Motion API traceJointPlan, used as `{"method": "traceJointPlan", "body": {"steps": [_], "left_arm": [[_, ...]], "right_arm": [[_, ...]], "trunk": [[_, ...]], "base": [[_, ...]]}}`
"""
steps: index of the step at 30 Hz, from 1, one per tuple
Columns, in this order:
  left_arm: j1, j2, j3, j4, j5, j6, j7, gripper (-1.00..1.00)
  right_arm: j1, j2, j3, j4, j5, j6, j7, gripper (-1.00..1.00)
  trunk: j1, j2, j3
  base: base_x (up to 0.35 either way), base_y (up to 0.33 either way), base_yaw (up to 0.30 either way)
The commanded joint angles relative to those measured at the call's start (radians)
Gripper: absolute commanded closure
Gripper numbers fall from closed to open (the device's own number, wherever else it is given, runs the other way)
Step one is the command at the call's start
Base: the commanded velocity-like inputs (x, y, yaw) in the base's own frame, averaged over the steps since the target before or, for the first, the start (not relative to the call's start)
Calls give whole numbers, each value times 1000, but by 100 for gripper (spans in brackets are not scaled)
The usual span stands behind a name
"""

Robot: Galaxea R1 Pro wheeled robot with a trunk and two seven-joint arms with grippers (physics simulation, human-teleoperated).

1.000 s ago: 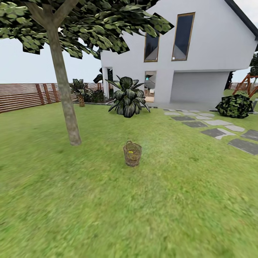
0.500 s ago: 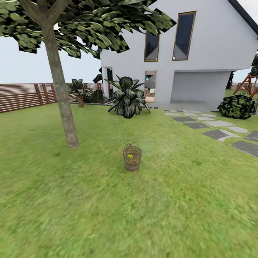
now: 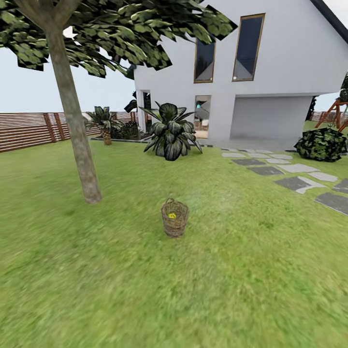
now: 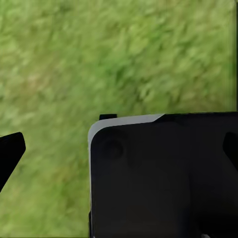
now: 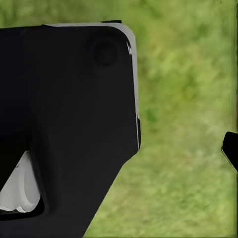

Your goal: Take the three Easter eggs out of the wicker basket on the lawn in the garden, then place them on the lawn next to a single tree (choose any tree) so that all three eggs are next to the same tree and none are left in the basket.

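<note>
You are at the very start of the job: nothing has come out of the wicker basket yet, as far as the head view lets you judge.

On the left stands the tree (image 3: 72, 116), its pale trunk rising from the lawn (image 3: 241, 270) with the brown slat fence (image 3: 24, 130) behind it. No egg lies on the grass around its foot. Just right of the trunk, near but clearly apart from it, the wicker basket (image 3: 174, 218) sits upright on the grass, and a spot of yellow, the Easter eggs (image 3: 171, 215), shows through its open rim. You cannot count them from here; they are too small to separate. Behind the basket are the broad-leaved dark plant (image 3: 170, 130) and the white house (image 3: 270, 72), and further right the grey stepping stones (image 3: 295, 182).

Each wrist view looks down on blurred grass past a dark body. The left tool (image 4: 119, 148) shows a dark tip at either edge, so it looks spread wide and empty. Of the right tool (image 5: 230, 148) only one dark tip is clear, so you cannot tell its state.

All three picks and placements remain, and you still have ground to cover to reach the basket.
</note>
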Motion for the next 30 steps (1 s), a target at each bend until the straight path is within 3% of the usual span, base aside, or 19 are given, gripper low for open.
{"method": "traceJointPlan", "body": {"steps": [1, 7, 20, 30], "left_arm": [[0, 0, -2, 1, -1, -5, 0, -100], [0, 0, -2, 1, -2, -24, 2, -100], [0, 0, -2, 1, -2, -28, 3, -100], [0, 0, -2, 1, -2, -28, 3, -100]], "right_arm": [[0, 0, -8, 0, 0, -3, 0, -100], [0, -1, -10, 0, -3, -3, 1, -100], [0, 0, -8, 0, -4, -3, 2, -100], [0, 2, -10, 0, -4, -3, 2, -100]], "trunk": [[1, -1, -1], [1, -1, -1], [1, -1, -1], [1, -1, -1]], "base": [[300, -174, 0], [299, -176, -68], [297, -178, -235], [297, -178, -49]]}}
